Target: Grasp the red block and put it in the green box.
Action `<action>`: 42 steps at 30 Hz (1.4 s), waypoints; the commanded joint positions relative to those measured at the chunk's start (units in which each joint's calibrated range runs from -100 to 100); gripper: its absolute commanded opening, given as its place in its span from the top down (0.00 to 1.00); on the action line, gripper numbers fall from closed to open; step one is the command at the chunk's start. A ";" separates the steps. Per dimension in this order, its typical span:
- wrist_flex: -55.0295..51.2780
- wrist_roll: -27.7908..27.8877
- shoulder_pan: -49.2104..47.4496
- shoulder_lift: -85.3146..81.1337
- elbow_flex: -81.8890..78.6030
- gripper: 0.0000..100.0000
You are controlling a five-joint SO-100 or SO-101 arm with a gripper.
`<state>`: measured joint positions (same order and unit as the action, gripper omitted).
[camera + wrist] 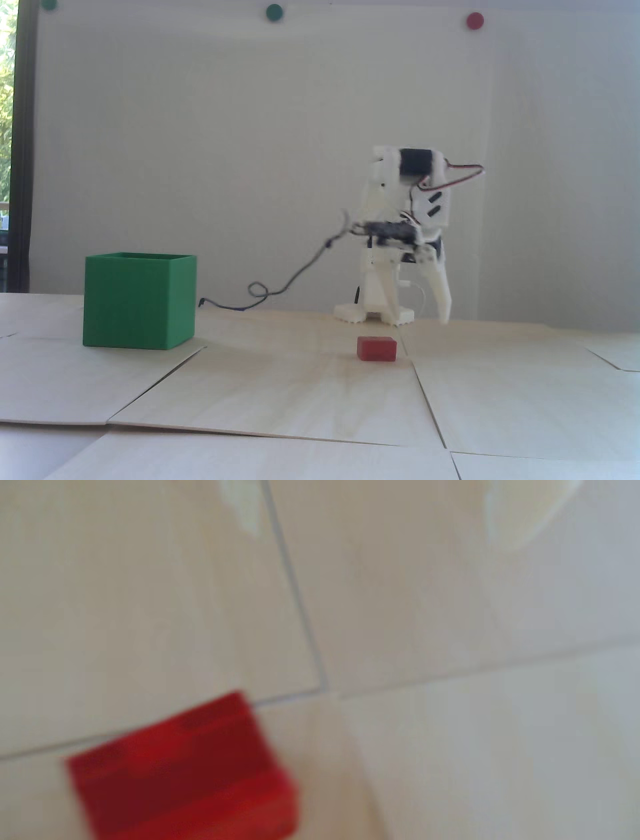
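Fixed view shows the approach step: the hand [417,320] hangs spread wide and empty, above and behind the red block [377,348] on the surface [300,390]; the green box [139,300] stands well apart; next, I judge, it must descend to straddle the block

Behind your worktop [280,400] of pale wooden panels stands a plain white wall [200,150] with three round dots (two green, one red); daylight enters a window [6,125] at left.
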<state>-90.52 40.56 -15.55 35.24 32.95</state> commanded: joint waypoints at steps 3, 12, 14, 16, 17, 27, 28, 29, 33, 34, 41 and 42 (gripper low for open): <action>-1.22 -3.29 2.81 -1.88 4.06 0.76; -1.39 -8.60 7.39 -1.80 3.97 0.77; -1.39 -9.85 8.68 -1.80 3.97 0.77; -1.39 -10.32 9.64 -1.80 3.88 0.77; -1.47 -10.37 10.04 -1.73 3.88 0.77; -1.47 -7.92 11.49 -1.65 2.55 0.76; -1.47 -7.56 11.49 -1.73 1.48 0.76; -1.39 -7.45 11.49 -1.73 0.51 0.76; -0.72 -7.09 11.81 -1.73 -2.87 0.76; -0.72 -7.04 11.89 -1.73 -3.04 0.76; 1.48 -5.16 14.06 -1.73 -2.78 0.70; 4.26 -5.16 14.79 -1.73 -2.78 0.67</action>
<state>-90.43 34.86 -2.94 35.24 29.72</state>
